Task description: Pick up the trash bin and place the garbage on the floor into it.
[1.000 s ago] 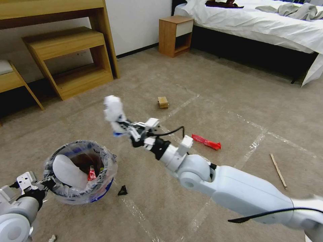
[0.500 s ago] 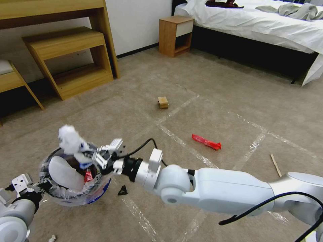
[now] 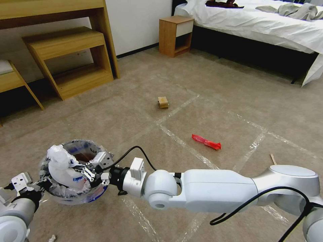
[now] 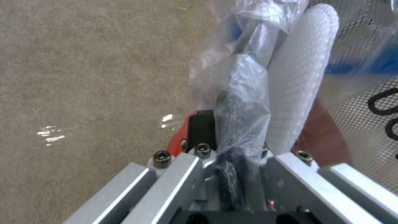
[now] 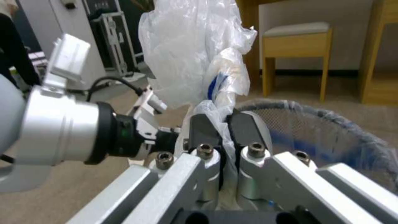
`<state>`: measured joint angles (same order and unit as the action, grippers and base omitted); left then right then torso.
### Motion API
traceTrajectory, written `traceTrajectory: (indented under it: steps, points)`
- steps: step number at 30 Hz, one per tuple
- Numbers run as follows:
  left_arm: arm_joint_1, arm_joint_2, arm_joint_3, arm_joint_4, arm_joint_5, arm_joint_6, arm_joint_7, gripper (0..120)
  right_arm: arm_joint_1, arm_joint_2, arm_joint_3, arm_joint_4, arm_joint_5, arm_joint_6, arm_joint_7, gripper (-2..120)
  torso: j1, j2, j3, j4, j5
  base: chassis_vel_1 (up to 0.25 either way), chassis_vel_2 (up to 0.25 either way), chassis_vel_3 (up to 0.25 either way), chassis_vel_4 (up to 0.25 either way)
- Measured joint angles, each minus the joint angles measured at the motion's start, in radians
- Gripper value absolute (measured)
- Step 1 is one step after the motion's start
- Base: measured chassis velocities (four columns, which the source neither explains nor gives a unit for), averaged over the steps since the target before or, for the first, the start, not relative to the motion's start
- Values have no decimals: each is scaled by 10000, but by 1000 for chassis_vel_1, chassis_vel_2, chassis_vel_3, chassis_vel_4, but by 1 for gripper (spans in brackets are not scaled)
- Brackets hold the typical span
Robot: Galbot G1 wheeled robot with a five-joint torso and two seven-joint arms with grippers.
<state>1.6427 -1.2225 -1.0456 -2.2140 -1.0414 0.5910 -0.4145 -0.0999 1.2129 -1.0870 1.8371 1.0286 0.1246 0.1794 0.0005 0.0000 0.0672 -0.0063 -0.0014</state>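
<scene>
Trash bin (image 3: 72, 196) rim pinched by left hand (image 4: 232, 155); right hand (image 5: 224, 130) clamps white wad (image 5: 195, 53).

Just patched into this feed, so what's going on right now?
The left gripper holds the trash bin by its rim, clamped over the plastic liner. The right gripper is shut on a crumpled white wad and holds it over the bin's mouth, not yet released. On the floor lie a small tan box, a red wrapper and a thin stick.
</scene>
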Motion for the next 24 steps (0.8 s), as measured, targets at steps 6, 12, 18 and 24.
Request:
traceTrajectory:
  steps: [6, 12, 18, 24]
  points:
    - [56, -45, -11, -68, -1, -23, 4, 0, 69, 203, -38, -424, -132, -87, -15, 0, -1, -1, 1, 1, 0, 0, 0, 0, 0]
    - [103, -59, -7, -149, -2, -31, 19, 0, 110, 214, -34, -822, -259, -135, -124, 0, -1, 0, 1, 0, 1, 0, 0, 0, 0]
    - [172, -29, -19, -171, -8, -40, 34, 0, 101, 308, -25, -1220, -428, -161, -172, 0, -1, 0, 0, 1, 1, 0, 0, 0, 0]
    - [210, -39, -21, -215, -11, -58, 43, 0, 93, 391, -17, -1592, -575, -155, -230, 0, -1, 0, 1, 1, 1, 0, 0, 0, 0]
